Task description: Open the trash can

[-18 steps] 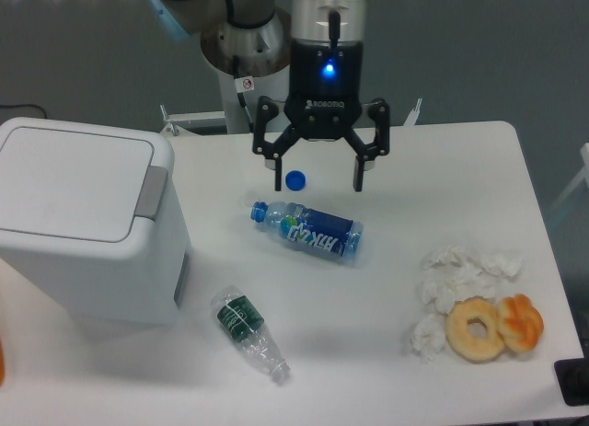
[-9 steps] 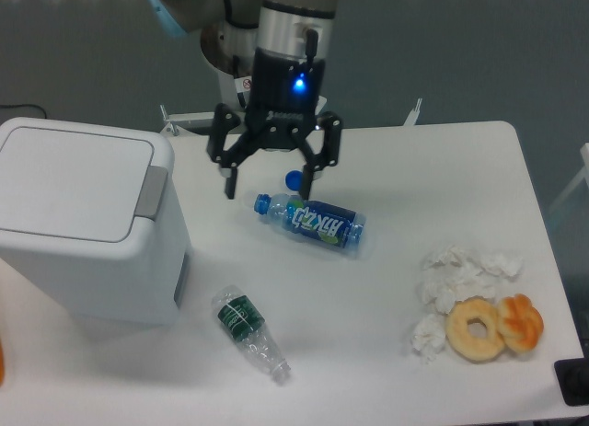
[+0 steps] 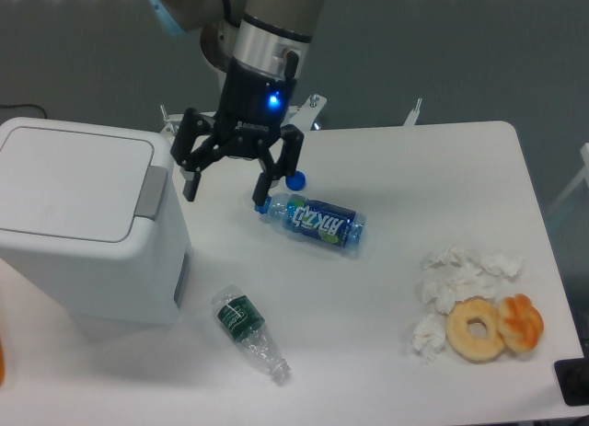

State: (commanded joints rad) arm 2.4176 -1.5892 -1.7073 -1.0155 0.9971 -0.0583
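One hand we see, fingers spread wide, empty, just right of the trash can. Its lid lies shut on top of the can.

A white table with rounded far corners fills most of the view, its top smooth and evenly lit, with only soft shadows. Behind its far edge lies a plain blue-grey floor, matte and unmarked. At the far left a thin dark cable runs across that floor. Beyond the right edge a pale object juts in, perhaps a chair part, and a dark patch sits at the near right corner.
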